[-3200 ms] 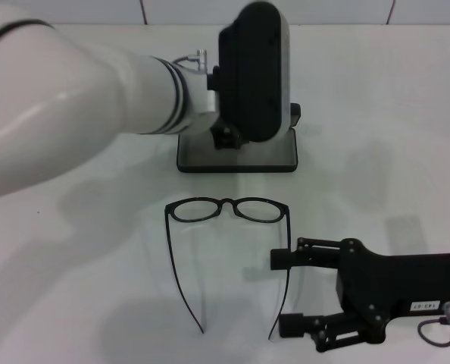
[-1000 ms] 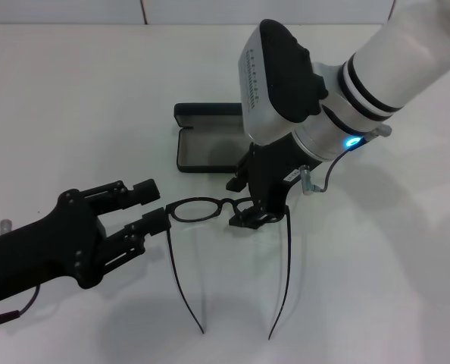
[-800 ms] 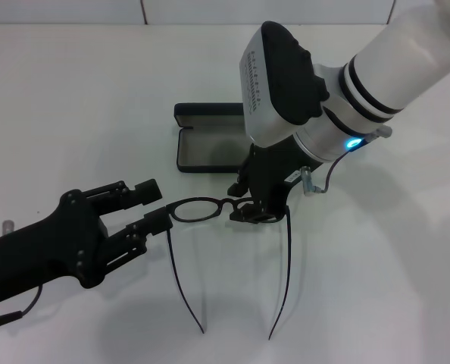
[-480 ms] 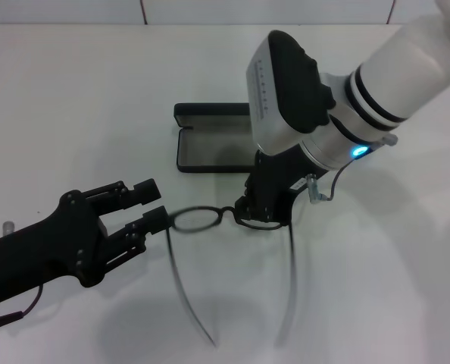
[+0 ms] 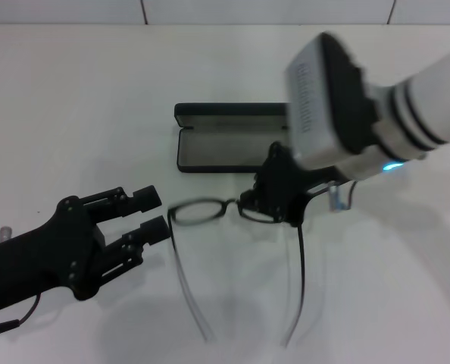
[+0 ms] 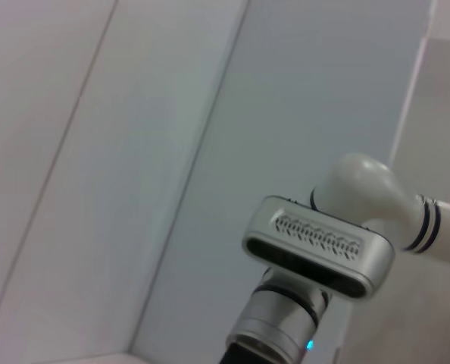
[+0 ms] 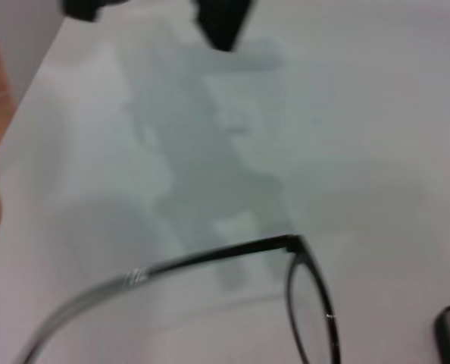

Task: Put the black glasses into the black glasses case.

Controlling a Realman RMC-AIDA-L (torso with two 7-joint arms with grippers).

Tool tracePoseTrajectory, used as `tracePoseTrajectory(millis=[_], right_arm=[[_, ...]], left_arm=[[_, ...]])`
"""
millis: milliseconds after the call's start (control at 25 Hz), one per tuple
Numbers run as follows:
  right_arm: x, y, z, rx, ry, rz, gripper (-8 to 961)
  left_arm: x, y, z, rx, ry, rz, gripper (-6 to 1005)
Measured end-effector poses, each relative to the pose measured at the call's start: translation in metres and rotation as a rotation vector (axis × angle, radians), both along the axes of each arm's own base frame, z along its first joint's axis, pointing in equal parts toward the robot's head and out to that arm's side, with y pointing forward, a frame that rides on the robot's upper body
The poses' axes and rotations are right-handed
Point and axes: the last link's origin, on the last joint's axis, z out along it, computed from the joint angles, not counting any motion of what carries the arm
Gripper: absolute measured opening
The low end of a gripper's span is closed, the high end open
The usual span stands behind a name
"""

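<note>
right gripper (image 5: 274, 206) pinched the thin black-framed glasses (image 5: 210, 212) at one lens, just before the open black hard-shell case (image 5: 225, 144); left gripper (image 5: 149, 214) stood spread, empty. one-sided grip risked twisting or slipping.

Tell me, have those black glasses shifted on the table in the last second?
Yes. The black glasses, held at one lens by the right hand, have shifted rightward relative to the open black glasses case, which has stayed put.
</note>
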Motion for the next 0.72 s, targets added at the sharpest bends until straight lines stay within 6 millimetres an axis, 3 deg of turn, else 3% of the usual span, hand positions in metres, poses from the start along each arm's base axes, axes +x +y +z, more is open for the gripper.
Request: tracePoseTrajectory(millis=[320, 520, 720], right_arm=[[0.029, -0.015, 0.053, 0.111, 0.176, -0.075, 26], [0.039, -0.027, 0.063, 0.092, 0.306, -0.082, 26], [0.035, -0.031, 0.067, 0.071, 0.419, -0.070, 26]], left_arm=[[0.018, 0.001, 0.005, -0.005, -0.078, -0.114, 420], [0.039, 0.016, -0.004, -0.049, -0.121, -0.205, 420], [0.048, 0.024, -0.017, -0.084, -0.139, -0.235, 299]])
